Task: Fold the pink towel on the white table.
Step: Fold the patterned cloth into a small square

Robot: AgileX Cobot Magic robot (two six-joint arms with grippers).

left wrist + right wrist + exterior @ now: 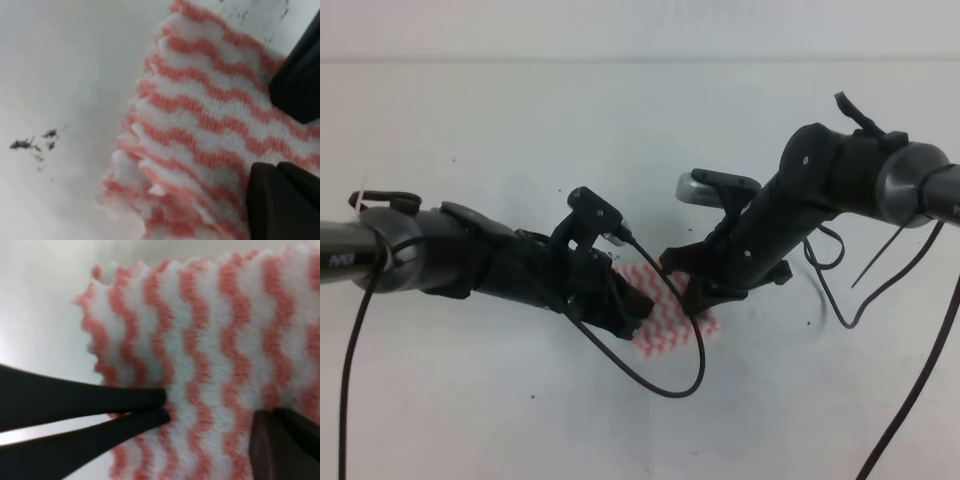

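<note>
White table (faintly specked) bears pink towel, bunched small.

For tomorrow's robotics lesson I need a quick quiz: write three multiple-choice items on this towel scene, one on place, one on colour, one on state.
1. Where does the pink towel lie?
A. on the white table, between the two arms
B. hanging off the table's edge
C. draped over the right arm

2. What colours are its stripes?
A. blue and white
B. pink and white
C. plain pink

3. How does the towel lie at the left gripper?
A. one flat layer
B. rolled into a tube
C. several layers stacked at its edge

Answers: 1 A, the high view shows it on the table where both arms meet. 2 B, both wrist views show wavy pink-and-white stripes. 3 C, the left wrist view shows stacked edges.
</note>
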